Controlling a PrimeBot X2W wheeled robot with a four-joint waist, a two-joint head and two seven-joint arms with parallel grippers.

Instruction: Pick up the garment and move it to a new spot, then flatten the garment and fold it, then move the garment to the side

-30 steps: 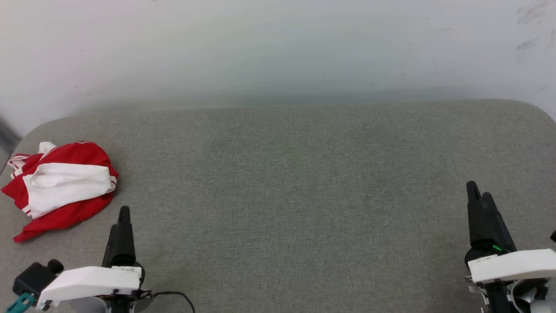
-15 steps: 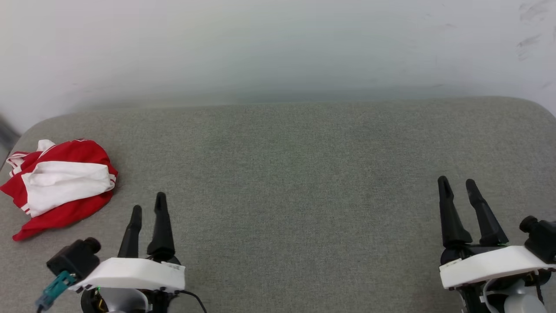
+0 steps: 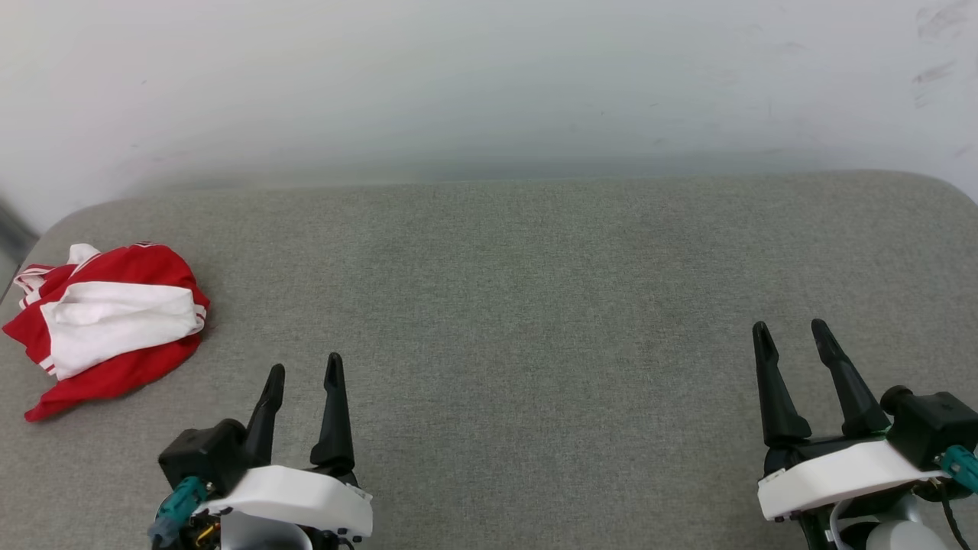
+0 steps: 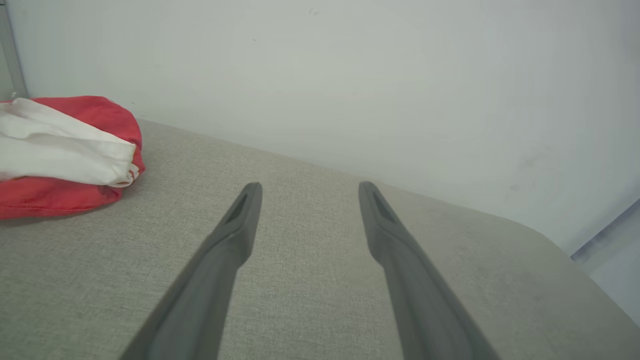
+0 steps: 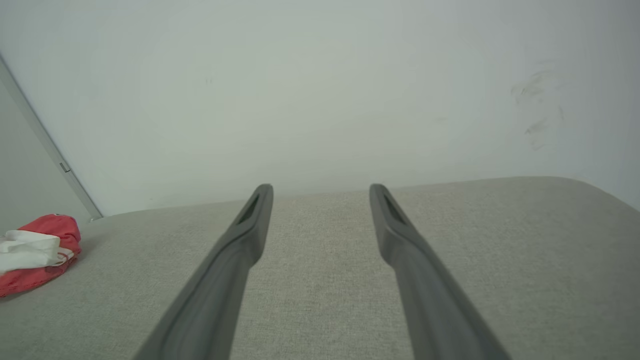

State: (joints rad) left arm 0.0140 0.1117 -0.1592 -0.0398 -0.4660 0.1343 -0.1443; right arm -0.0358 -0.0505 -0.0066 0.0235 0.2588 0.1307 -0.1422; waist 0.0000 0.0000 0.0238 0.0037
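The garment lies bunched in a red heap with a white sleeve on top, at the far left of the grey cushioned surface. Its lettering and number are hidden in the folds. My left gripper stands open at the lower left, to the right of the heap and apart from it, with nothing between its fingers. My right gripper is open and empty at the lower right. The garment lies left of the left gripper in the left wrist view. Far left of the right gripper lies the garment.
A pale wall rises right behind the surface's far edge. The surface rounds off at its left corner and right corner. A dark strip runs down the wall at the far left.
Both grippers stayed open. The left gripper moved right in the head view, away from the garment. The right gripper shifted left. The garment stayed put.
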